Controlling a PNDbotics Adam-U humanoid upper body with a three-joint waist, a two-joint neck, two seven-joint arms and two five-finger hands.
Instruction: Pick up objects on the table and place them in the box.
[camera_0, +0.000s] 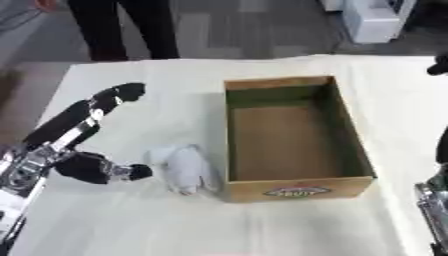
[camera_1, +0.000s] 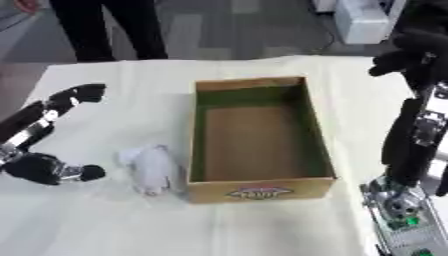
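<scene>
Stereo head pair, looking steeply down, sharing box (camera_0: 296, 140) and table (camera_0: 262, 70)

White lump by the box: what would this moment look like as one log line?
left hand open beside lump | lump on table, touching box | box empty | right hand raised

The left hand (camera_0: 74, 145) hovers open over the cloth-covered table (camera_0: 140, 220) — thumb near a crumpled white object (camera_0: 184, 169), which lies just beside the open cardboard box (camera_0: 293, 187).
</scene>
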